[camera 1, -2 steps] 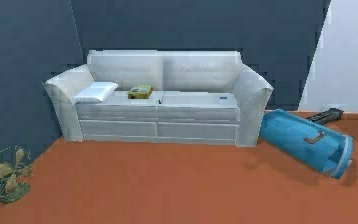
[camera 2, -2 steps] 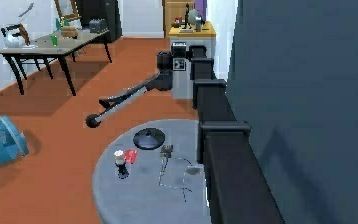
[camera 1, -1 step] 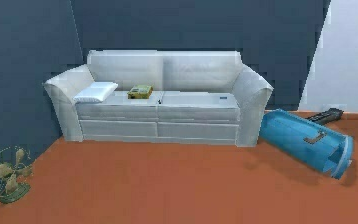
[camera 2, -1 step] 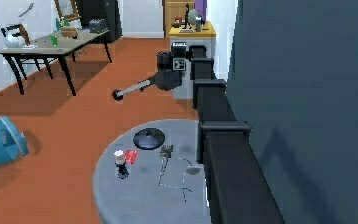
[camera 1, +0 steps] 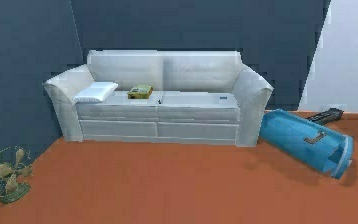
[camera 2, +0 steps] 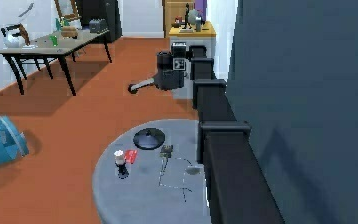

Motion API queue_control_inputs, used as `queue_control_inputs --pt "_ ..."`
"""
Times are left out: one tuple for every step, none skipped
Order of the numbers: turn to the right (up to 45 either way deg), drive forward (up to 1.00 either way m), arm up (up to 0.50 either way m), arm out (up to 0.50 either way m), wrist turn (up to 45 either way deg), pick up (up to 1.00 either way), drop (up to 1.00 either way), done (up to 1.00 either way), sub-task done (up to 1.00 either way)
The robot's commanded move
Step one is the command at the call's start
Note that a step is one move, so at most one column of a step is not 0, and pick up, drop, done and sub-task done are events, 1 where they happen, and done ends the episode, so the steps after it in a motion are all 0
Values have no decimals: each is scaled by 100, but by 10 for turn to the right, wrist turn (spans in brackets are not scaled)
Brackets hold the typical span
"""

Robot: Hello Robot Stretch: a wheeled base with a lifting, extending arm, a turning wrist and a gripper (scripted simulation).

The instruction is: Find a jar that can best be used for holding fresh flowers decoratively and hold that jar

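Holding nothing in the gripper (camera 2: pixel 137 87), stretched out over bare orange floor (camera 2: pixel 87 110). Near the arm (camera 2: pixel 217 140), a round grey table (camera 2: pixel 137 198); ahead, a white sofa (camera 1: pixel 157 100).

A white pillow (camera 1: pixel 95 93) and a yellowish box (camera 1: pixel 139 92) lie on the pale sofa (camera 1: pixel 202 112), with a blue bin (camera 1: pixel 307 143) on its side beside it.
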Motion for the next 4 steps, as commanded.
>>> queue_control_inputs --pt "0 0 -30 0 0 0 0 0 0" --pt "0 0 0 0 0 100 0 0 0" --pt "0 0 10 0 0 0 0 0 0" --pt "0 0 0 0 0 0 0 100 0"
